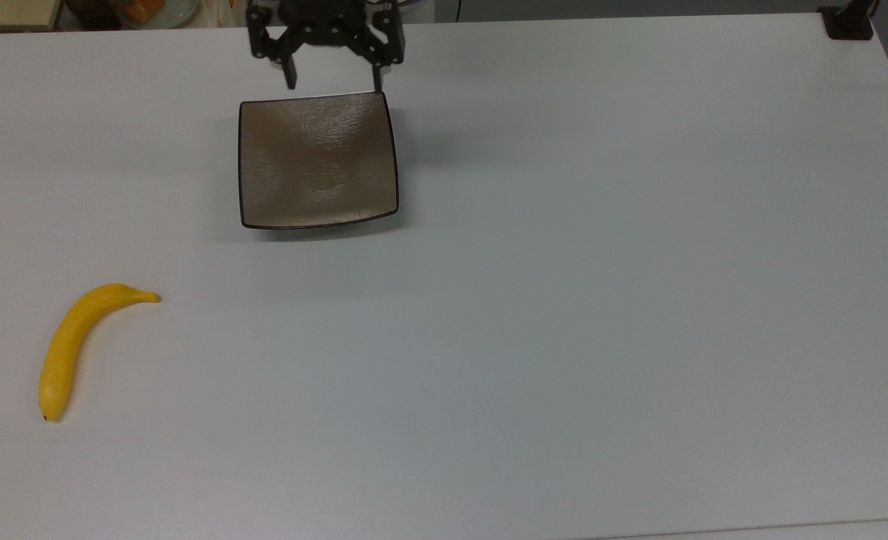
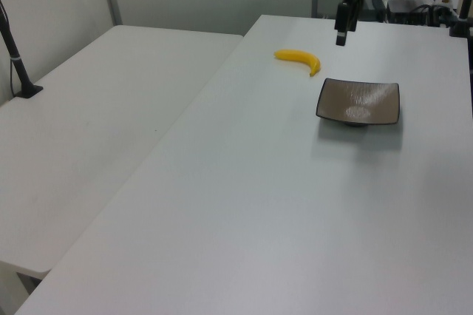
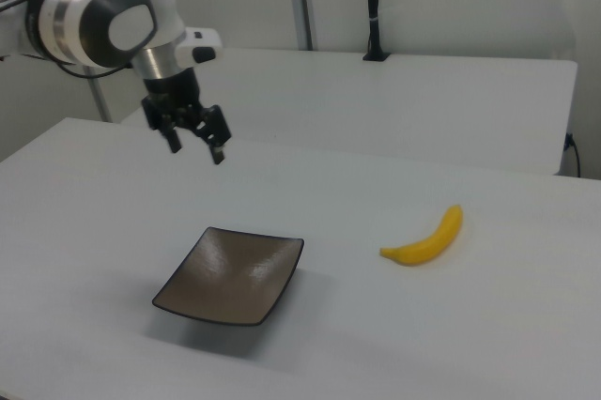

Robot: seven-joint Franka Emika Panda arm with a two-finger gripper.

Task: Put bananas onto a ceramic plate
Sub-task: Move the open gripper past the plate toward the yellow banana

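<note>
A yellow banana (image 1: 76,341) lies on the white table at the top view's lower left, also seen as the banana (image 2: 298,58) and the banana (image 3: 427,238). The square brown-grey plate (image 1: 318,159) sits empty toward the far edge; I also see the plate (image 2: 359,101) and the plate (image 3: 231,274). My gripper (image 1: 333,80) hangs open above the plate's far rim, nothing between its fingers. In the right view the gripper (image 3: 195,149) is up in the air behind the plate, far from the banana.
The white table (image 1: 564,300) spreads wide around both objects. A black post base (image 1: 847,22) stands at the top view's upper right corner. A second white table (image 2: 89,130) lies on the left view's left. Clutter sits beyond the far edge.
</note>
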